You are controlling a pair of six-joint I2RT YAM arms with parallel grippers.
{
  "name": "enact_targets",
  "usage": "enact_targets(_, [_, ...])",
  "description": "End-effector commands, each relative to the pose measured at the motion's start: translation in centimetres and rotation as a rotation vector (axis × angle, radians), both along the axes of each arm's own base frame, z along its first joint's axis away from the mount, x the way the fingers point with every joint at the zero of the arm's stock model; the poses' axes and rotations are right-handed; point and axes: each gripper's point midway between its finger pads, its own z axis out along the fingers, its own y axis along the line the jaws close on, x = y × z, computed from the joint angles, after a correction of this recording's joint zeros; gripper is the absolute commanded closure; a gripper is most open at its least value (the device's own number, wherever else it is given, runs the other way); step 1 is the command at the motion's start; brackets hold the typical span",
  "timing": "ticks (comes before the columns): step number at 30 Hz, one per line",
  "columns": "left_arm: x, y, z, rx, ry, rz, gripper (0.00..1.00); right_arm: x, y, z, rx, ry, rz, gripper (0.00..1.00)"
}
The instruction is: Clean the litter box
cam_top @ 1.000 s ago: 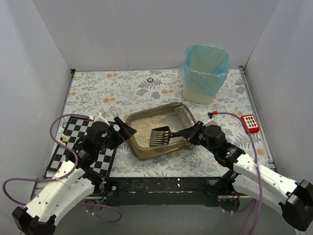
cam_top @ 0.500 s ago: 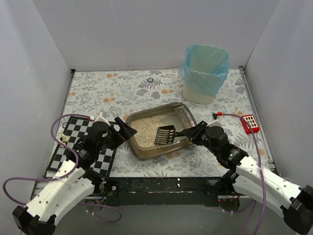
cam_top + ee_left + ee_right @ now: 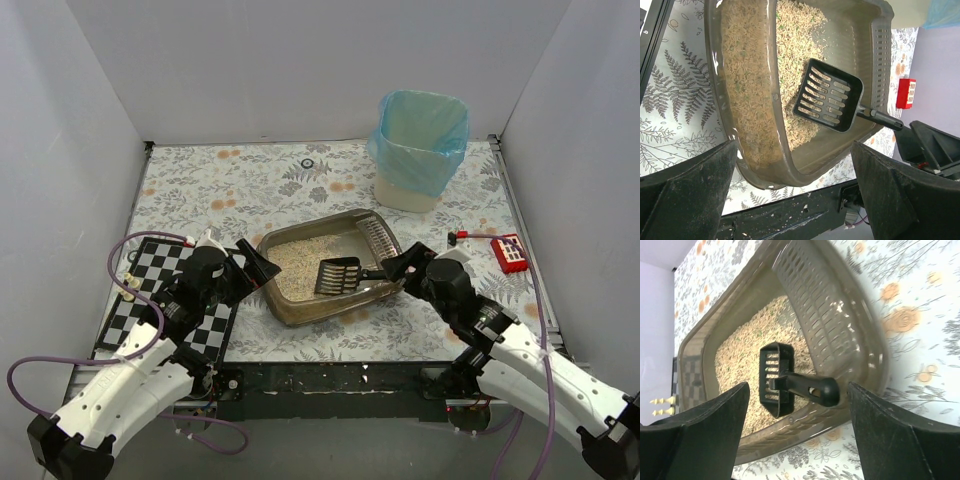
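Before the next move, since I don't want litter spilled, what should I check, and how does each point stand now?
1. Scoop lies in the litter box, handle out over its rim: ok.
2. Right gripper fingers apart, scoop not held: ok.
3. Left gripper open and empty beside the box: ok.
4. Bin upright, blue bag open: ok.
5. Waste left in the litter: cannot tell.
6. Table free of spilled litter: cannot tell.
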Motion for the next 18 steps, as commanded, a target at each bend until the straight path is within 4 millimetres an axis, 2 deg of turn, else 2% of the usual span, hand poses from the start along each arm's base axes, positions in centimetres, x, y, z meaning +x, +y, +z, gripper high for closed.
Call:
enact_targets(1, [0.3,0.3,0.5,0.017,-0.017,0.010,0.02,0.4,-3.7,2.3,-0.083,-0.062,-0.137,0.14])
enact_targets(9, [0.4,0.9,1.3,0.024,-0.041,0.038,0.02,-0.7,-9.1,5.2,-0.127,-0.156,-0.304,0.13])
enact_targets(18, [0.6,0.9,1.5,0.025,-0.045,0.045,0.02,-2.2,-12.3,7.9,-0.138,-0.245,-0.360,0.13])
